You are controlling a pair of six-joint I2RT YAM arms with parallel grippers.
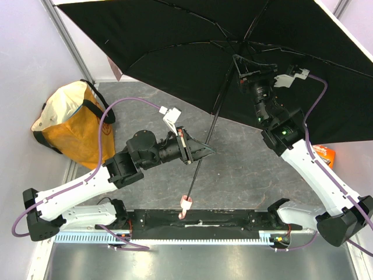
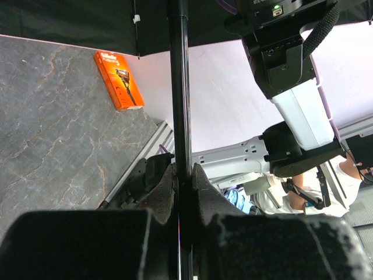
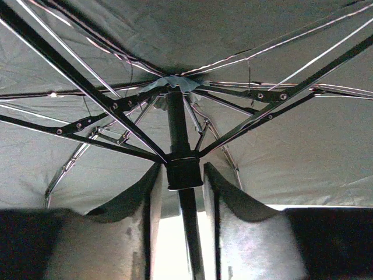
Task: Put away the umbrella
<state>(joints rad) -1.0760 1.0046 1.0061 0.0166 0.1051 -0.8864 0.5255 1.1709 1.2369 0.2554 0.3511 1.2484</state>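
Note:
The umbrella (image 1: 175,41) is open; its dark underside with a thin pink rim spreads over the back of the table. Its black shaft (image 1: 215,111) slants down to the handle end with a pink strap (image 1: 186,204) near the front edge. My left gripper (image 1: 201,153) is shut on the lower shaft (image 2: 179,87), which the left wrist view shows clamped between the jaws (image 2: 179,175). My right gripper (image 1: 242,64) is up under the canopy (image 3: 280,151). Its fingers stand open on either side of the black runner (image 3: 184,169), with narrow gaps, below the ribs' hub.
An orange-and-cream tote bag (image 1: 70,125) with black straps stands at the left wall. A small orange box (image 1: 323,154) lies at the right, also in the left wrist view (image 2: 119,80). The canopy overhangs much of the back table. A black rail (image 1: 198,221) runs along the front edge.

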